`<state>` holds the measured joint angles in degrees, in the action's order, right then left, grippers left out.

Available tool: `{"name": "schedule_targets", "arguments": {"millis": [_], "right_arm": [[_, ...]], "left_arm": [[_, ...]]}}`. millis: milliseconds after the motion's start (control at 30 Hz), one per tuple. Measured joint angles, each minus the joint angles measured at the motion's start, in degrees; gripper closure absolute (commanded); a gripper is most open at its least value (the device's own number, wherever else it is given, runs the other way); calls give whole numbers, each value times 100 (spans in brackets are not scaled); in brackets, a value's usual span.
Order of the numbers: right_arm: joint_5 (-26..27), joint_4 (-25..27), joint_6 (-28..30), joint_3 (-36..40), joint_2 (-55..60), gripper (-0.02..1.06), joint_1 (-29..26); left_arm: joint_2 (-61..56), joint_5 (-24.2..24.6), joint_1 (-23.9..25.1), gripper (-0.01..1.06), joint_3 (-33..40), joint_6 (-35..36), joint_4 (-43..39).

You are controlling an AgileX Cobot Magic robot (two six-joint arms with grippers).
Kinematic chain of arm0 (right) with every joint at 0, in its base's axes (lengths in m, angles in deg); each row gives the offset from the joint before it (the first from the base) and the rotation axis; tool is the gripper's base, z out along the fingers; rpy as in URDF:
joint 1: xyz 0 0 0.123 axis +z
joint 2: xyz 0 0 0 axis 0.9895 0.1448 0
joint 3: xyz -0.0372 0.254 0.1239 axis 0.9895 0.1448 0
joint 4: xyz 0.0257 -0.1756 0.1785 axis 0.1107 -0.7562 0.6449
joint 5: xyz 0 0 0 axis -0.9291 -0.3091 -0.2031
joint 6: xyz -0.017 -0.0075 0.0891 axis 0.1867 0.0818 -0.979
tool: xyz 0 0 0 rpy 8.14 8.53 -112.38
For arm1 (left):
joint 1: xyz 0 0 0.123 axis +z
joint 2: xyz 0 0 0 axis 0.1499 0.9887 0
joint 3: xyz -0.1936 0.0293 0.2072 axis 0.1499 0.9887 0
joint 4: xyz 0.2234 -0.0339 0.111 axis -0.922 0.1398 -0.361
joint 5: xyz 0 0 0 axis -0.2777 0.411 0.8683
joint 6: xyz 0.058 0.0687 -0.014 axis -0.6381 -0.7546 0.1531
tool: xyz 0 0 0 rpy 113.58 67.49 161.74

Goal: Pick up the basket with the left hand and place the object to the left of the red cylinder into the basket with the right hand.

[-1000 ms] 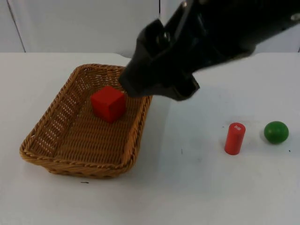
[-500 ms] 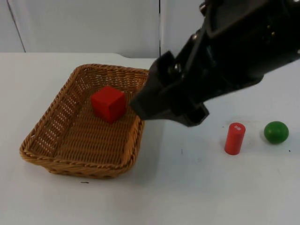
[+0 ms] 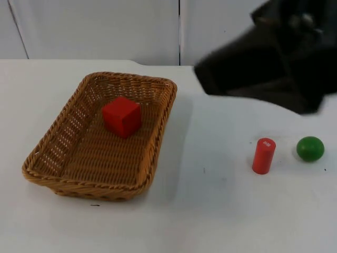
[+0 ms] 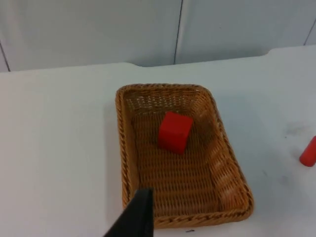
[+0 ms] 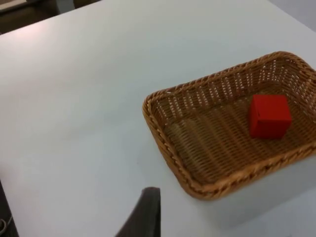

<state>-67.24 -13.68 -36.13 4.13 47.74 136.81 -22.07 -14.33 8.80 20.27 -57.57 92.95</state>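
Note:
A wicker basket (image 3: 126, 77) rests on the white table at the left, with a red cube (image 3: 121, 116) inside it near its far end. The red cylinder (image 3: 263, 155) stands upright at the right. My right gripper (image 3: 208, 79) is a blurred black shape raised at the upper right, clear of the basket and the cylinder. The right wrist view looks down on the basket (image 5: 163, 143) and the cube (image 5: 269, 116) from a distance. My left gripper (image 4: 136, 217) hangs back from the basket (image 4: 123, 148), not touching it; the cube (image 4: 175, 132) lies beyond it.
A green ball (image 3: 309, 148) sits just right of the red cylinder. The grey partition wall closes the table at the back. Bare table lies between the basket and the cylinder, and along the front edge.
My right arm has pulled back from over the basket's right rim to the upper right. The basket, cube, cylinder and ball have not moved.

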Motion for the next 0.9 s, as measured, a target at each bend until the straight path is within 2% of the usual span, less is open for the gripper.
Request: {"name": "schedule_targets", "arguments": {"millis": [100, 367, 533, 567, 700, 900], "right_arm": [[101, 0, 12, 524, -465, 18, 0], [105, 0, 12, 1174, -1391, 18, 0], [-21, 0, 12, 1322, -2043, 18, 0], [-21, 0, 12, 1322, -2043, 18, 0], [-317, 0, 1, 1322, -2402, 18, 0], [-550, 0, 1, 1340, -2660, 18, 0]], "left_arm": [[-281, 11, 0, 7, 0, 219, -388], [-1130, 196, 0, 7, 0, 897, -1183], [-1651, 964, 0, 7, 0, 1561, -1934], [-1651, 964, 0, 7, 0, 1561, -1934], [-1660, 1586, 0, 7, 80, 1813, -2434], [-1660, 1619, 0, 7, 327, 1840, -2395]]}}
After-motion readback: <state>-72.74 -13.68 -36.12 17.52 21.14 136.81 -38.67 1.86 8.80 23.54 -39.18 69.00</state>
